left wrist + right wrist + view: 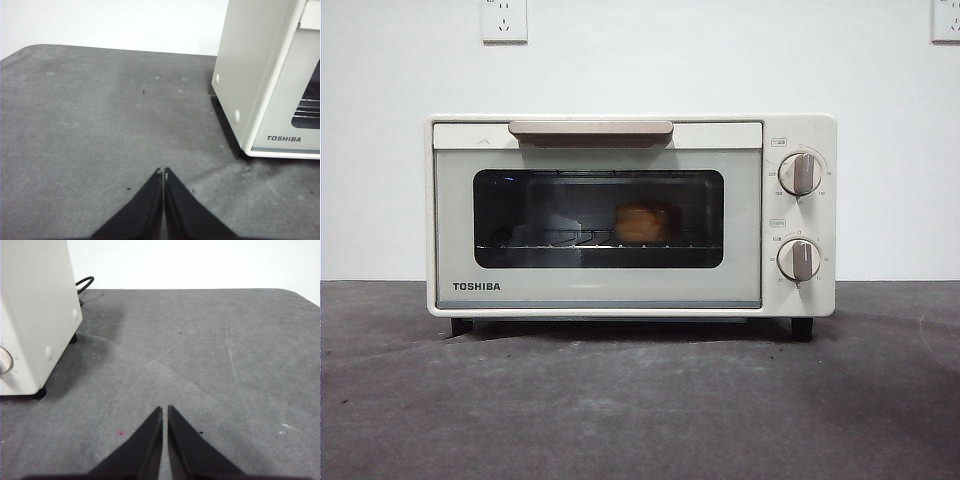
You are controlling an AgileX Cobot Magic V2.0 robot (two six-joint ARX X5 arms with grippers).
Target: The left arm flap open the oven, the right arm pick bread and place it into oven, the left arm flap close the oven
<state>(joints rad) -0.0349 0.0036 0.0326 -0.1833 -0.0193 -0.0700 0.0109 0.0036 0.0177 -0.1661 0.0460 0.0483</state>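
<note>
The oven was seen standing on the grey table, its door shut flush against the body and the handle lying level along the top edge. Through the dark window the bread was made out resting on the wire rack, a little right of the window's middle. No arm was caught in the front view.

In the left wrist view the left gripper was held low over bare table, its jaws pressed together with nothing between them, well apart from the oven's near corner. In the right wrist view the right gripper was likewise found closed on nothing, or very nearly closed with only a sliver of gap, over bare table beside the oven's knob side. A black cable was seen trailing behind the oven.

From this arrangement all three steps were judged to be finished: the door must have been opened for the bread to be set inside, the bread was lodged on the rack, and the door was shut over it. Nothing of the task was judged to be left, save perhaps the parking of both arms, which were already clear of the oven.
</note>
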